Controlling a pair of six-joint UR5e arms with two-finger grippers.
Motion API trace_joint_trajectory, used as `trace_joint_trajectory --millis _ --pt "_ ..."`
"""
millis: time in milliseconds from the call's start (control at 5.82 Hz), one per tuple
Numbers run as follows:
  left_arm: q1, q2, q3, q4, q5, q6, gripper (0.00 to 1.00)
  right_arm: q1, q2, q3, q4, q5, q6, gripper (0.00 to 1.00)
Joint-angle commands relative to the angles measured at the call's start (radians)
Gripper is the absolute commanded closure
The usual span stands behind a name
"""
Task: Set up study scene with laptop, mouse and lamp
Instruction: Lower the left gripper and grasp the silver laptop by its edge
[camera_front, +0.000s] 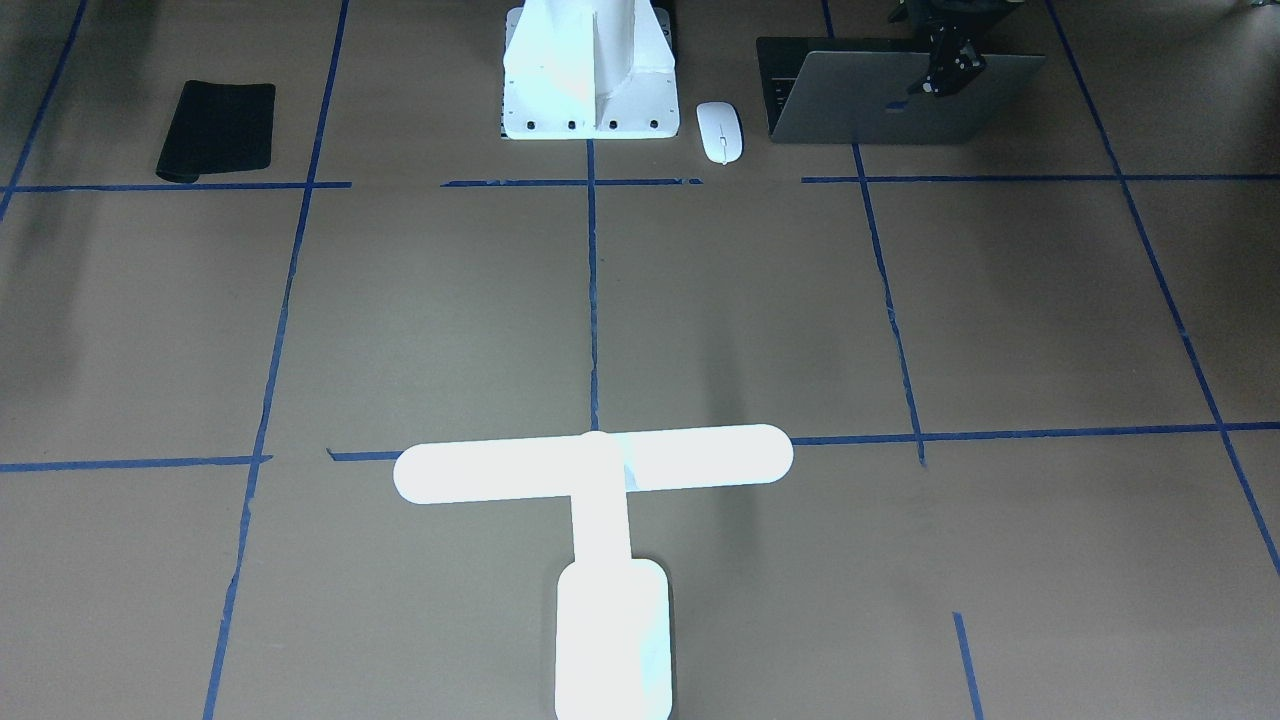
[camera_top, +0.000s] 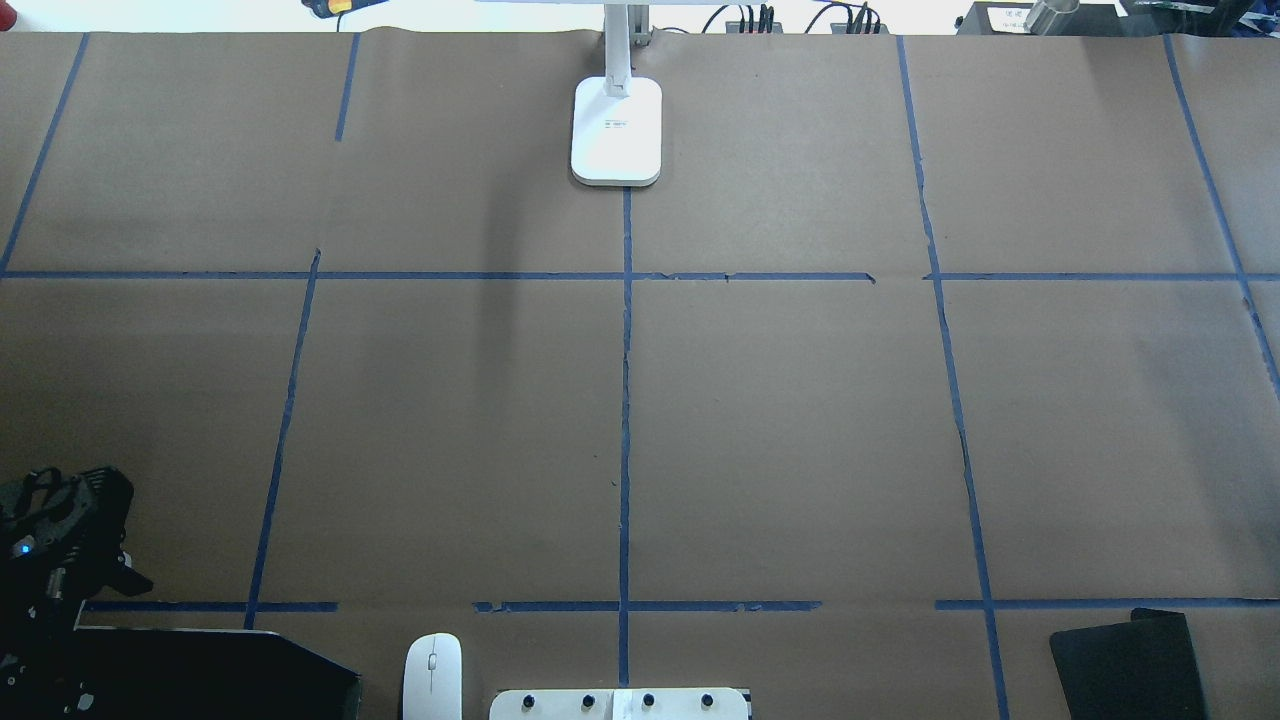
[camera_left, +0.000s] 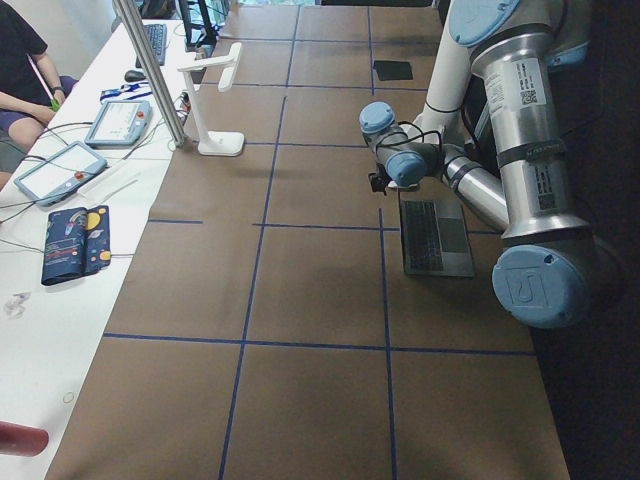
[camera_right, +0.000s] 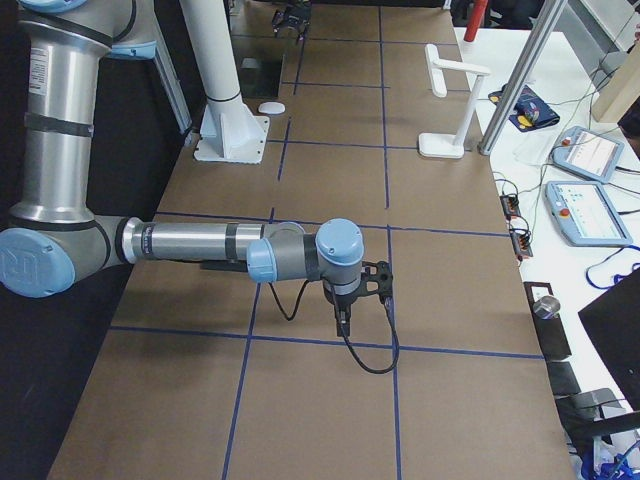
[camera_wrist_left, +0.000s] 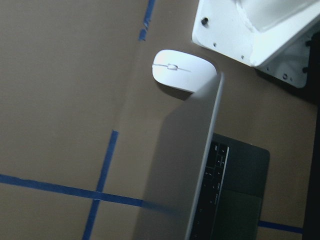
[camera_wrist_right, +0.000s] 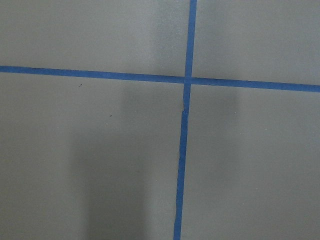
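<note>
The grey laptop (camera_front: 900, 100) sits half open at the robot's near left corner, with its lid raised and its black keys showing (camera_wrist_left: 220, 175). It also shows in the overhead view (camera_top: 200, 670). My left gripper (camera_front: 950, 65) hovers at the lid's raised edge with its fingers spread and holds nothing. The white mouse (camera_front: 720, 132) lies between the laptop and the pedestal, and also shows in the left wrist view (camera_wrist_left: 182, 75). The glowing T-shaped lamp (camera_front: 600, 470) stands at the table's far middle edge. My right gripper (camera_right: 342, 308) hangs over bare table. It is open.
A black mouse pad (camera_front: 217, 130) lies at the robot's near right corner. The white bolted pedestal (camera_front: 590, 70) stands at the near middle. Blue tape lines grid the brown table. A side bench with control pendants (camera_left: 75, 165) and a metal post runs along the far edge.
</note>
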Motion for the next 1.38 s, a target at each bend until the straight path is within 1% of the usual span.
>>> trace_joint_trajectory --millis 0,172,344,688,859,1031,1203 --pt "0.019 0.002 0.008 0.01 -0.002 -0.002 0.56 0.0 -0.001 0.009 0.0 0.001 0.0 0.0" --pt "0.02 -0.004 0.008 0.01 -0.002 -0.001 0.91 0.0 -0.001 0.011 0.0 0.001 0.0 0.0" --pt "0.019 -0.008 0.008 0.009 -0.003 -0.001 0.99 0.0 -0.001 0.012 0.0 0.001 0.0 0.0" --pt "0.005 -0.012 -0.008 0.009 -0.009 0.001 1.0 0.0 -0.001 0.022 0.0 0.001 0.0 0.0" --pt "0.003 -0.018 -0.037 0.009 -0.008 0.015 1.0 0.0 -0.001 0.02 -0.001 0.001 0.0 0.0" --pt "-0.068 -0.021 -0.035 0.022 -0.003 0.16 1.0 0.0 -0.001 0.02 -0.001 0.001 0.0 0.0" --pt "-0.139 -0.034 -0.038 0.118 -0.003 0.323 1.0 0.0 -0.001 0.02 -0.001 0.001 0.002 0.0"
